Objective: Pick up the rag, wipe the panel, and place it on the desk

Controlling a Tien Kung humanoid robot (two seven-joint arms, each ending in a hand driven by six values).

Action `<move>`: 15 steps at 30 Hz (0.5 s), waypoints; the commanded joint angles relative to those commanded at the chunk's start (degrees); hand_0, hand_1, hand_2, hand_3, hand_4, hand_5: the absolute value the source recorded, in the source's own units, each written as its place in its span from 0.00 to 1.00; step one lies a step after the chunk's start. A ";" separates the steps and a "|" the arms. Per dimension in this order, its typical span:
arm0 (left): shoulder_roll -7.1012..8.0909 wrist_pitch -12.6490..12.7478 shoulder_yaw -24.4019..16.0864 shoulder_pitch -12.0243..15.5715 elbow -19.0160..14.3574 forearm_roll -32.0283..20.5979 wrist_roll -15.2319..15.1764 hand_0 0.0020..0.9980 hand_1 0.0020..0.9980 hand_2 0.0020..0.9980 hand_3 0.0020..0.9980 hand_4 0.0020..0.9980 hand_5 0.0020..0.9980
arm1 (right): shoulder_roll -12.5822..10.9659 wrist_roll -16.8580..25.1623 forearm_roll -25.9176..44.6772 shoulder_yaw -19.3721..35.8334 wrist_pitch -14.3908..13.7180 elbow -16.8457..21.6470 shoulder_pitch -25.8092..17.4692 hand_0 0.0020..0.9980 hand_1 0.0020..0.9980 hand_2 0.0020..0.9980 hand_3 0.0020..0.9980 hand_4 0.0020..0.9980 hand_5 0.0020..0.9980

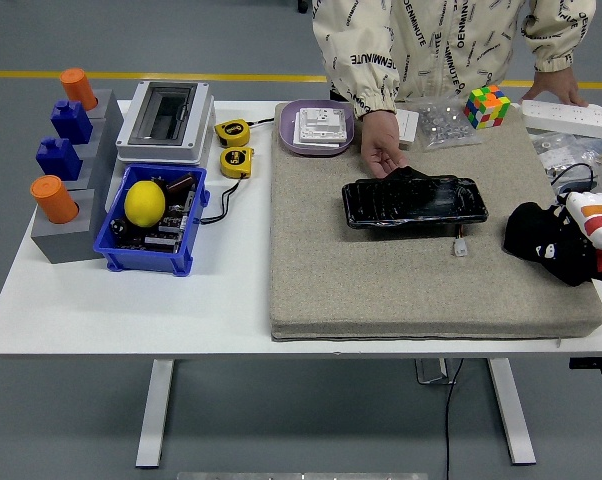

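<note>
A glossy black panel lies across the middle of the tan mat. A person's hand rests at the panel's far left corner, touching a raised black bit there. My right hand comes in from the right edge on a white forearm with an orange stripe and sits low over the mat's right side, to the right of the panel and apart from it. It shows only as a black bunched mass, so I cannot separate the hand from a dark rag. The left arm is out of view.
A purple plate with a white switch, a bag of small parts and a colour cube line the mat's far edge. A blue bin with a lemon, yellow tape measures, a grey box and block stands fill the left.
</note>
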 joint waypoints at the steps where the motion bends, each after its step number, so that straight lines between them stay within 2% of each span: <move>1: -0.01 0.00 -0.02 -0.01 0.00 0.00 0.00 0.63 0.66 0.68 0.57 0.62 0.51 | 0.01 0.00 0.01 0.03 -0.05 -0.03 -0.01 0.33 0.45 0.49 0.47 0.97 0.30; 10: -0.19 -0.02 -0.39 -0.02 -0.01 0.09 0.00 0.63 0.66 0.68 0.57 0.61 0.51 | 0.12 0.09 0.15 0.25 -0.89 -0.29 -0.17 0.32 0.44 0.48 0.46 0.95 0.29; 11: -0.19 -0.01 -0.44 -0.03 -0.01 0.12 0.00 0.64 0.66 0.68 0.57 0.61 0.51 | 0.13 0.08 0.15 0.26 -0.93 -0.30 -0.17 0.31 0.43 0.47 0.46 0.97 0.23; 15: -0.17 -0.01 -0.49 -0.11 -0.02 0.14 -0.01 0.64 0.66 0.68 0.57 0.61 0.51 | 0.18 0.12 0.42 0.45 -1.00 -0.16 -0.13 0.31 0.43 0.47 0.46 0.97 0.23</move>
